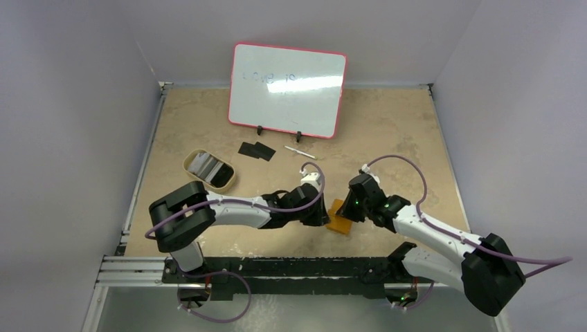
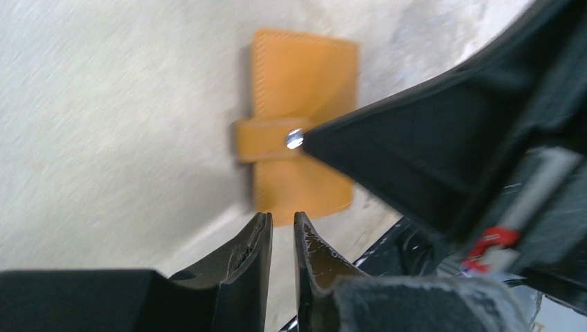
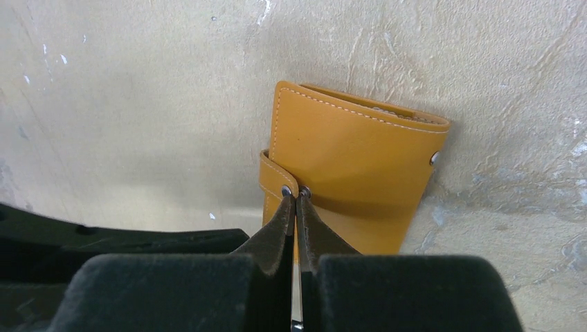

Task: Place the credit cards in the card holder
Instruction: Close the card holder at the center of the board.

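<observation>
We see the closed card holder [image 3: 353, 173] lying on the surface [image 1: 387, 138] near its front edge. Our right pincer [image 3: 295, 197], fully closed, touches its snap tab [image 3: 272, 174] with its tips. Our left pincer [image 2: 282, 228] hovers just beside, slightly parted, empty.

The right gripper's [image 2: 331, 140] black tip seems to touch the card holder's [image 2: 304, 76] snap [image 2: 294, 139]. The left gripper's [image 2: 283, 232] fingers sit a little apart.

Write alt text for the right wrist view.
A closed orange-tan card holder lies on a mottled beige table. The right gripper, shut, reaches in from below, its tips meeting at the snap on the holder's strap.
</observation>
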Tool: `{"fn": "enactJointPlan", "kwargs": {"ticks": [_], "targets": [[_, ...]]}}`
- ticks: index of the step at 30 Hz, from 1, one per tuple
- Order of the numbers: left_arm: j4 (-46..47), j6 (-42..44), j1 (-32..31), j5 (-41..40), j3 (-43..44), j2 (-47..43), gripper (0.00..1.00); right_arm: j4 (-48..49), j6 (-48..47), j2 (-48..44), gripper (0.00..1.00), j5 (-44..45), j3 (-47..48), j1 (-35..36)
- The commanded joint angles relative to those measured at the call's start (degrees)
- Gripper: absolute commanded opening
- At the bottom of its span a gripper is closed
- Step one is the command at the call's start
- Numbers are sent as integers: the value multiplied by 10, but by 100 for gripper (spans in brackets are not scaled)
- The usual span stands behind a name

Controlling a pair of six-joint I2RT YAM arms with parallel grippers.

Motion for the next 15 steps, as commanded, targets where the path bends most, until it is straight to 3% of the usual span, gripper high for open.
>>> {"fn": "enactJointPlan", "kwargs": {"ticks": [1,9,15], "targets": [[55,-29,0,-10,-59,-35,20,-3,6,-12,0,18,-2,-2],[94,-11,-1,-4,-48,-3,33,5,2,-5,0,9,-4,-3],[100,-18,-1,-1,-41,24,35,8,3,-12,0,9,-11,-3]]}}
